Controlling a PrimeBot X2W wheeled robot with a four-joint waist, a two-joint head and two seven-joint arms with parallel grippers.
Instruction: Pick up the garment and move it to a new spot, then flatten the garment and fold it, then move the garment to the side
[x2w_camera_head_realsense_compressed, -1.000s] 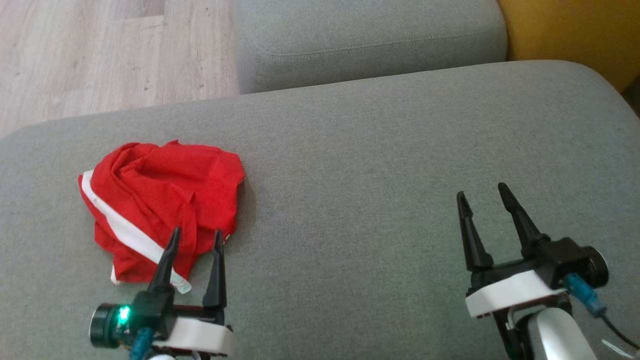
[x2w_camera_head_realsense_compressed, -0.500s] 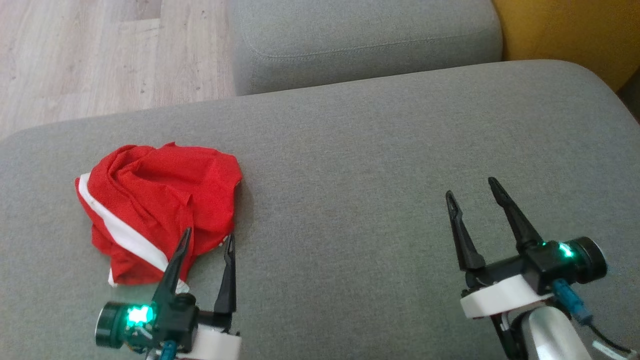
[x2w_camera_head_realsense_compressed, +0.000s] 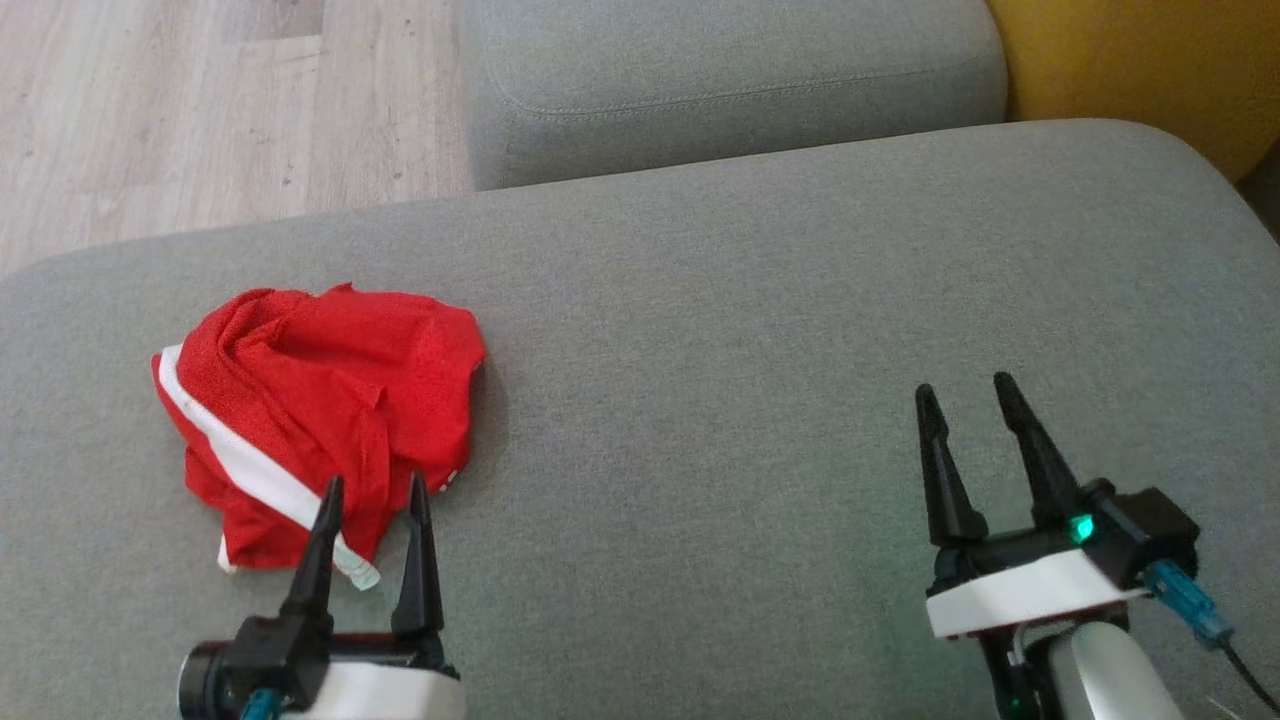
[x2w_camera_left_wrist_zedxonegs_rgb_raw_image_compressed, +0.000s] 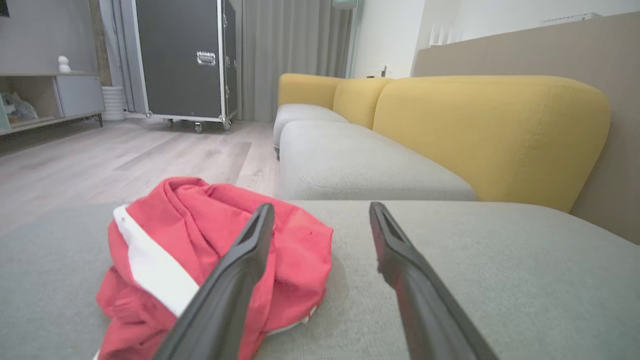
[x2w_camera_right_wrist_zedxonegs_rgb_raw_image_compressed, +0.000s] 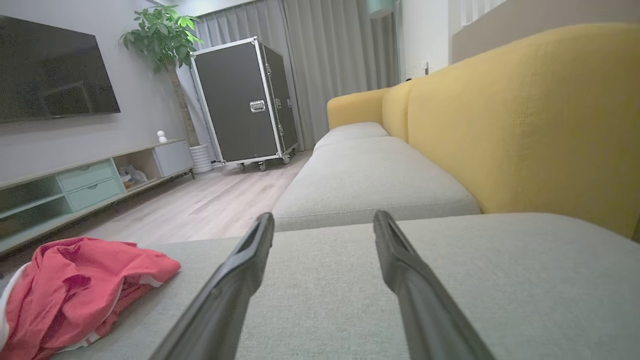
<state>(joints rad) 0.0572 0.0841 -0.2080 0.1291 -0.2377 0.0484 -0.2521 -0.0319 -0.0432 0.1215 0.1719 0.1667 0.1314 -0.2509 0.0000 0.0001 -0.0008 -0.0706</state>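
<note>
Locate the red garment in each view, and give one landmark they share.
Head view: garment left of centre.
Left wrist view: garment lower left.
Right wrist view: garment bottom left corner.
Shared landmark: the grey cushion under it.

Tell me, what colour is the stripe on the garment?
White, on the red garment; the stripe shows best in the left wrist view.
</note>
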